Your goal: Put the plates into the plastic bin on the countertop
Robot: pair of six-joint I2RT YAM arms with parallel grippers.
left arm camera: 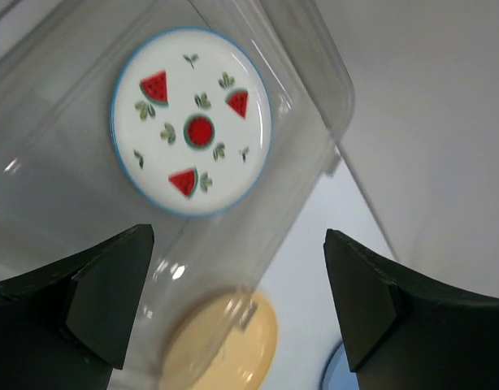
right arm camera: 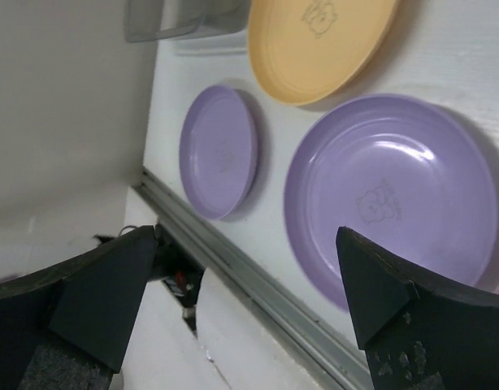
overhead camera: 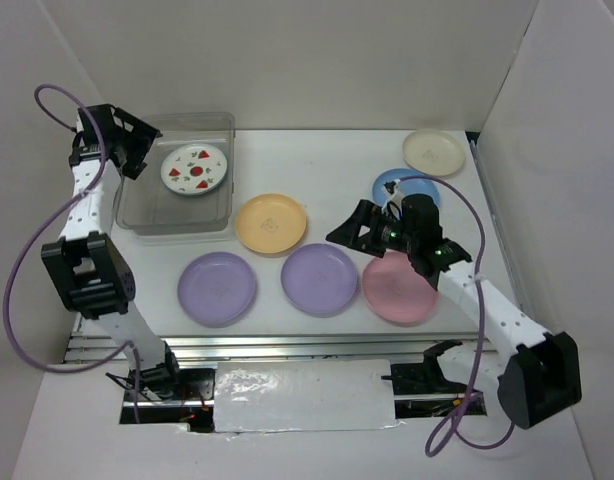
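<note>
There are seven plates. Two purple plates (overhead camera: 217, 288) (overhead camera: 320, 279), one yellow plate (overhead camera: 271, 222), one pink plate (overhead camera: 397, 290), one blue plate (overhead camera: 388, 184), one cream plate (overhead camera: 434, 152), one white plate (overhead camera: 195, 168). There is one clear bin (overhead camera: 137, 212).

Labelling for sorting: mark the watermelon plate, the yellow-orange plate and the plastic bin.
watermelon plate (left arm camera: 199, 130), left wrist view, centre motif.
yellow-orange plate (overhead camera: 271, 222), top external view, centre.
plastic bin (overhead camera: 152, 207), top external view, bare floor near front wall.

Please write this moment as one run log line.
plastic bin: holds white plate only | left jaws: open above bin | right jaws: open over lilac plate on countertop
</note>
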